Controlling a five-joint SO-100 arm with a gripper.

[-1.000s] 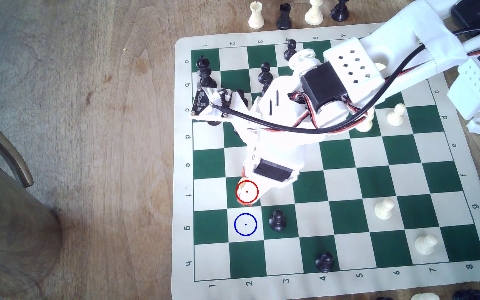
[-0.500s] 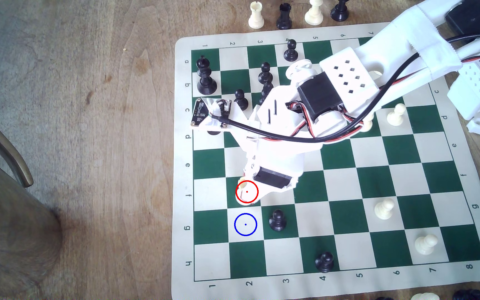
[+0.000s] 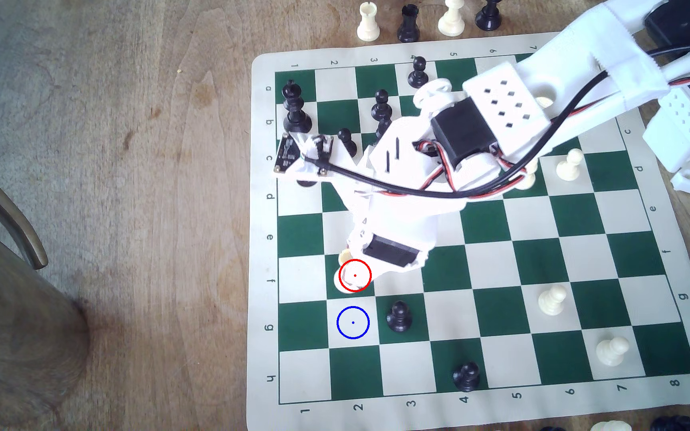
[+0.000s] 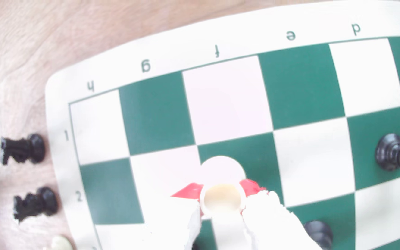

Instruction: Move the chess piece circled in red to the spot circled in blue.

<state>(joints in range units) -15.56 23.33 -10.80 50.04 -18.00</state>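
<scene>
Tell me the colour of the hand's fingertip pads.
Red, on the fingertips either side of the cream-white rook; clearest in the wrist view.

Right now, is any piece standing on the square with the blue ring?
No. The blue-ringed square is bare; the nearest piece, a black pawn, stands on the next square.

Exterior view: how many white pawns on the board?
3 in plain sight: row-d pawn, row-g pawn and row-h pawn, all toward the exterior view's right. A cream piece half hidden under the arm may be another.
</scene>
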